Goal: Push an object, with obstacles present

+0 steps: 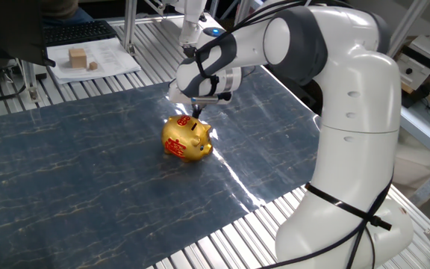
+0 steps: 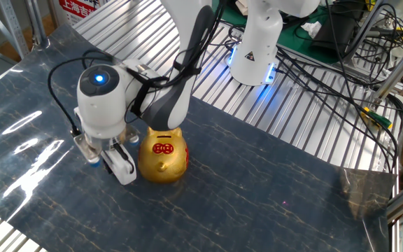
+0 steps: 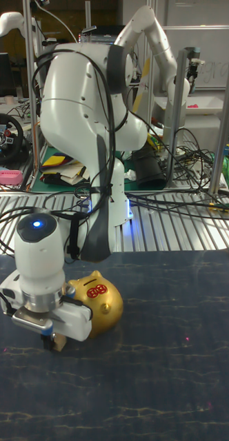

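Note:
The obstacle, a shiny gold piggy bank point(image 1: 187, 139) with red markings, stands on the dark mat; it is also seen as the piggy bank point(image 2: 164, 155) and the piggy bank point(image 3: 97, 298). My gripper point(image 1: 195, 113) points down just behind the pig, close beside it. Its fingertips look pressed together as one narrow tip, low over the mat, where the gripper point(image 2: 122, 170) shows to the left of the pig. In the tall view a tiny tan piece, apparently the cube point(image 3: 60, 343), sits at the tips of the gripper point(image 3: 52, 340). The other two views hide the cube.
The dark marbled mat point(image 1: 88, 179) covers a ribbed metal table. A white paper point(image 1: 107, 63) with larger pale wooden blocks point(image 1: 77, 56) lies at the back left beside a keyboard point(image 1: 77, 31). The robot base point(image 2: 256, 49) and loose cables point(image 2: 327, 77) lie beyond the mat.

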`<action>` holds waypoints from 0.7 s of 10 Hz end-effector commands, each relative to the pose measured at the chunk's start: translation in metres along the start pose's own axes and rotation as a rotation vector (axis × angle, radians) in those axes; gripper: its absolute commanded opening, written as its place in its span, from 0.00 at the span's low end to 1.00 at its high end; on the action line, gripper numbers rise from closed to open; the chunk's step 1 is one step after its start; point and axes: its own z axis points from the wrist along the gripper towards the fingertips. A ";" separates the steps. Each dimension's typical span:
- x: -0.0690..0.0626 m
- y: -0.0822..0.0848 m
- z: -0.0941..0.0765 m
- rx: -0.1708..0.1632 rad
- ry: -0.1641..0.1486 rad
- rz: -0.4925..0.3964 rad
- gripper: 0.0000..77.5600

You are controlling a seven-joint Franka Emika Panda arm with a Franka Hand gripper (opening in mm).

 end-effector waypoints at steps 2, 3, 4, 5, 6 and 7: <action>-0.009 0.006 -0.008 -0.025 -0.003 0.031 0.00; -0.014 0.016 -0.016 -0.030 0.001 0.060 0.00; -0.014 0.022 -0.020 -0.030 0.006 0.078 0.00; -0.013 0.025 -0.021 -0.039 0.010 0.090 0.00; -0.013 0.026 -0.019 -0.043 0.010 0.100 0.00; -0.013 0.027 -0.015 -0.050 0.014 0.139 0.00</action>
